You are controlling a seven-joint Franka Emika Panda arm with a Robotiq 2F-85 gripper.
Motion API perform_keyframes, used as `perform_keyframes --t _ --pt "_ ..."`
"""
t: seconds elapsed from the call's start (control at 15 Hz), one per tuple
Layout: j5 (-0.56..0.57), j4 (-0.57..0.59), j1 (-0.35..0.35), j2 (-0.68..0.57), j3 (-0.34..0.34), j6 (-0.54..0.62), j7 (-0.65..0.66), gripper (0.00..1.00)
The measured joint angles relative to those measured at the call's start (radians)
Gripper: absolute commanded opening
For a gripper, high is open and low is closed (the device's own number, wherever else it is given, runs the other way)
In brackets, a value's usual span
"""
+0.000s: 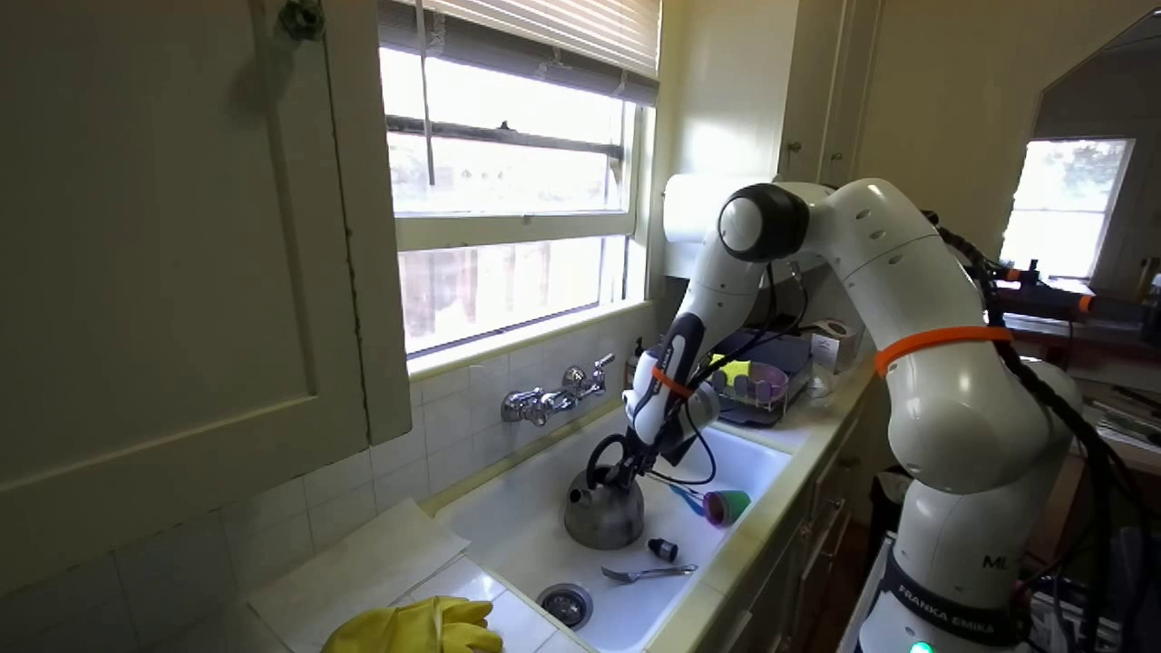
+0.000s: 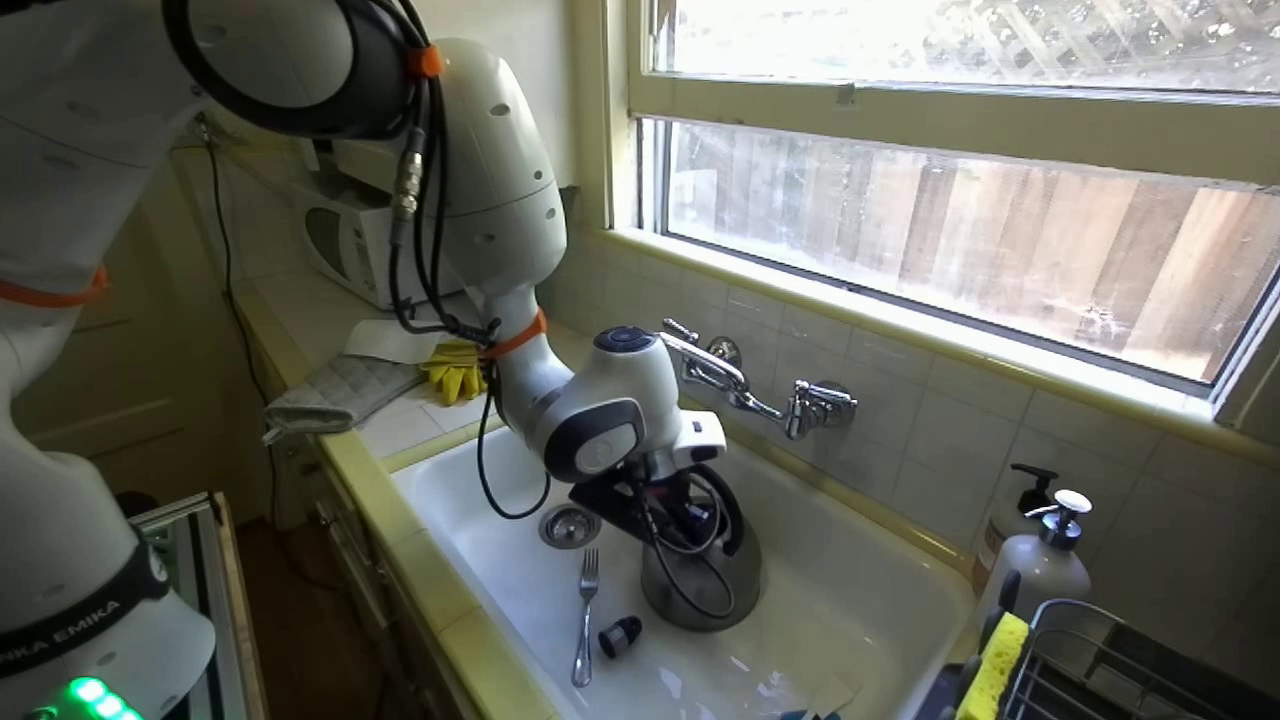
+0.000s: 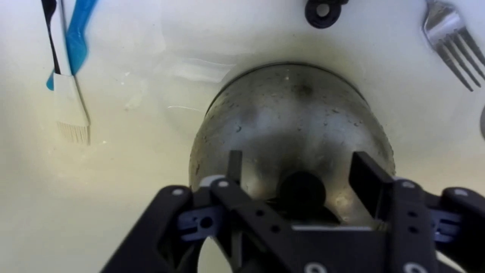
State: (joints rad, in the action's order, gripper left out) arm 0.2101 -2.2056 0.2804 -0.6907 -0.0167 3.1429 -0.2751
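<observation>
A grey metal kettle (image 1: 603,524) stands upright in the white sink, also seen in an exterior view (image 2: 690,595). Its black handle (image 2: 737,512) arches up beside my gripper (image 1: 626,470). In the wrist view the domed kettle body (image 3: 288,110) fills the middle, and my gripper (image 3: 297,153) is open above it. Between the parted fingers, lower down, sits a black round knob (image 3: 302,191), with visible space on either side. Nothing is gripped. Whether the fingers touch the kettle or handle cannot be made out; the arm hides part of the kettle's top.
Near the kettle lie a fork (image 2: 586,605), a small dark bottle-like item (image 2: 620,636) and a pink-green cup (image 1: 726,508). A white brush (image 3: 68,94) rests on a blue utensil (image 3: 77,45). The faucet (image 1: 553,399) juts from the wall behind. Soap bottles (image 2: 1040,575) stand beyond the sink.
</observation>
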Motion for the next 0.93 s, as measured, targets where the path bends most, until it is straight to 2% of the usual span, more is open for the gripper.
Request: perform_keyframes --t 0.33,0.4,0.93 --pt "0.001 -0.056 -0.036 0.037 -0.044 0.095 0.0 0.05" --pt "0.001 -0.063 -0.043 0.043 -0.052 0.107 0.0 0.0" --pt "0.001 -0.079 -0.073 0.05 -0.081 0.213 0.0 0.0"
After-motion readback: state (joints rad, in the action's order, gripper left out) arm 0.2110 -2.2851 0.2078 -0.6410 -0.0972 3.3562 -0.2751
